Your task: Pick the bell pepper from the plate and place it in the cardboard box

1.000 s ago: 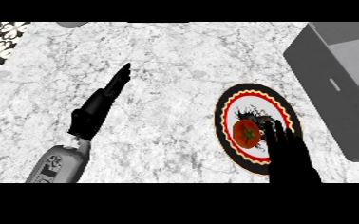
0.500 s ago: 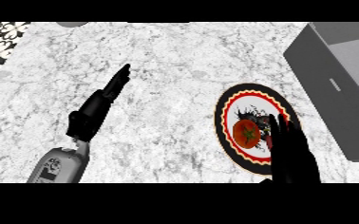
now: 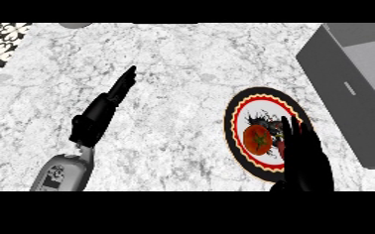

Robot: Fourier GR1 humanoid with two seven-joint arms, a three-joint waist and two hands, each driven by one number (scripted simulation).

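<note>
Head view, steeply down onto a marbled grey-white surface (image 3: 183, 79). Lower right of the frame: a round plate (image 3: 236, 110) with a black rim, a red scalloped ring and a pale centre bearing a dark splashed pattern. On that plate, slightly below its middle: the red bell pepper (image 3: 257, 139), seen from above with its small dark stem in the centre. Just right of the pepper, over the plate's right half: the right robot hand (image 3: 304, 158), black, coming in from the lower edge, fingers straight and pointing toward the top of the frame, released and grasping nothing; its inner edge right beside the pepper, contact not clear. Right edge of the frame, upper to middle: the cardboard box (image 3: 341, 89), shown grey, its near wall slanting down toward the lower right with a small pale slot in it, its open interior visible at the upper right corner; near the plate but apart from it. Left half of the frame: the left robot hand (image 3: 102, 111), black on a grey forearm rising from the lower left, resting above the surface, fingers straight and together, pointing toward the upper middle, released, well apart from plate and pepper. Upper left corner: a patch of black-and-white patterned material (image 3: 11, 34), partly cut off by the frame's edge.
</note>
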